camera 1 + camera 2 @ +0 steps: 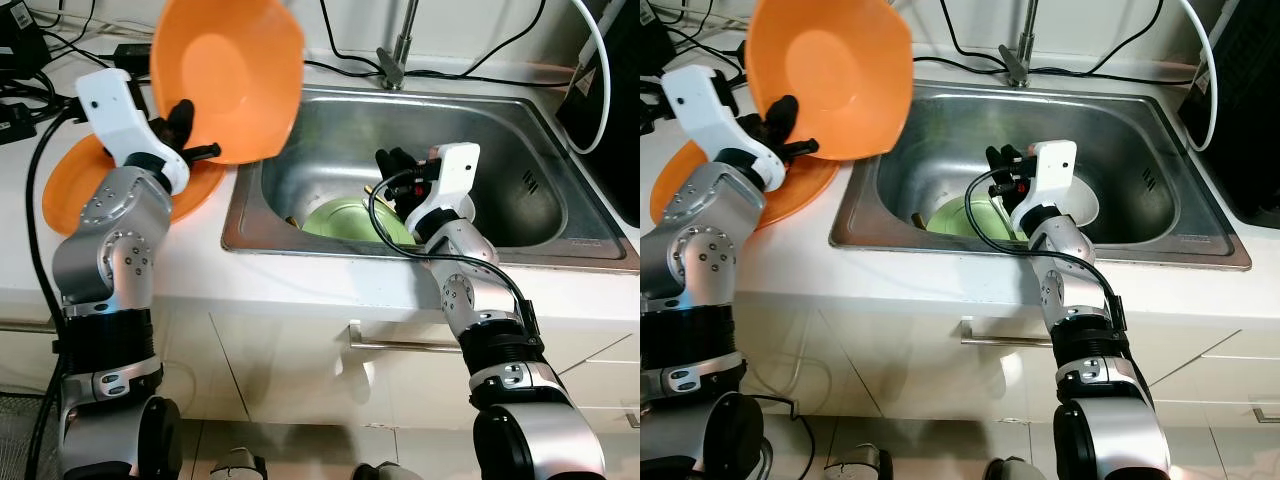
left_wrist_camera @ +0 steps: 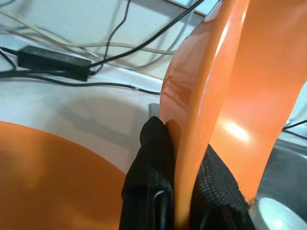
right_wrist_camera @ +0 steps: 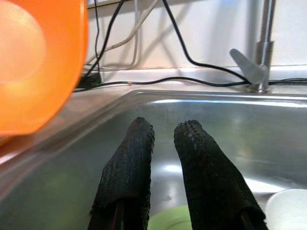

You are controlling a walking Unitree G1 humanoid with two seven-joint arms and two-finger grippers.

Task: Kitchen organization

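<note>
An orange bowl [image 1: 228, 75] is pinched at its rim by the left end effector [image 1: 185, 135] and tilted above it; stiff, light, likely slippery. The right end effector [image 1: 395, 165] hangs slightly parted, empty, over a green plate [image 1: 345, 218] beneath it in the sink [image 1: 520, 140].

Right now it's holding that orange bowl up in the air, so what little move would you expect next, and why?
Probably the left gripper lowers the orange bowl onto the orange plate on the counter. Its fingers pinch the bowl's rim, holding it tilted above the plate beside the sink. The right gripper hangs over the green plate in the sink, holding nothing.
</note>
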